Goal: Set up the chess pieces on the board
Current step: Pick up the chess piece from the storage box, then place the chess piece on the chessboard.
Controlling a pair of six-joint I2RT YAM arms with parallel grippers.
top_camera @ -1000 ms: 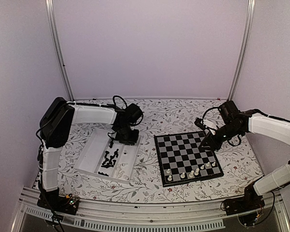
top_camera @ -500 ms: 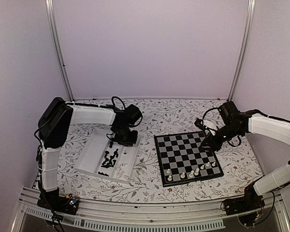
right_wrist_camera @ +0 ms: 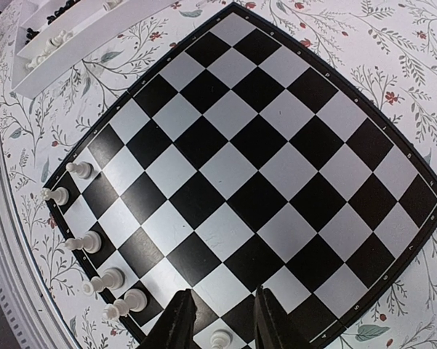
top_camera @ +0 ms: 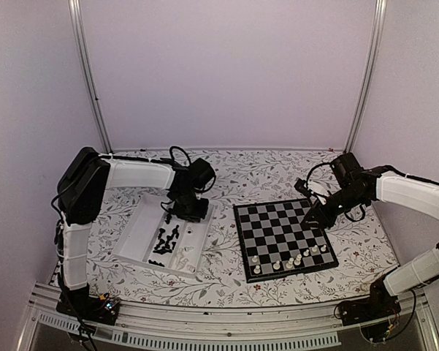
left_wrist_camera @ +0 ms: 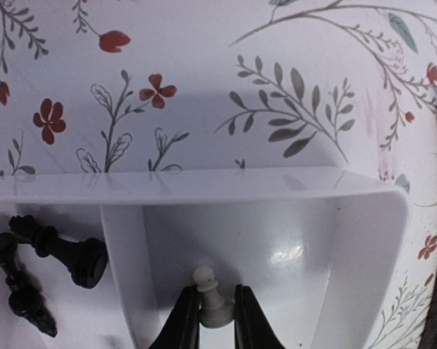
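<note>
The board (top_camera: pixel 277 223) lies right of centre and fills the right wrist view (right_wrist_camera: pixel 247 145). Several white chess pieces (top_camera: pixel 291 260) stand along its near edge; they also show in the right wrist view (right_wrist_camera: pixel 83 242). My right gripper (top_camera: pixel 312 217) hovers over the board's right side, open and empty (right_wrist_camera: pixel 222 320); a white pawn (right_wrist_camera: pixel 219 339) stands below the gap between its fingers. My left gripper (top_camera: pixel 184 212) is down in the tray's far right compartment and is shut on a white pawn (left_wrist_camera: pixel 214 305). Black pieces (top_camera: pixel 166 238) lie in the tray's middle compartment (left_wrist_camera: pixel 65 251).
The white plastic tray (top_camera: pixel 135 234) sits left of the board on the flowered tablecloth, with its far wall (left_wrist_camera: pixel 203 185) and a divider (left_wrist_camera: pixel 123 269) close to my left fingers. The tray's corner shows in the right wrist view (right_wrist_camera: pixel 73 43).
My left wrist has shifted very slightly to the left over the tray. The right arm and the pieces on the board have not moved.
</note>
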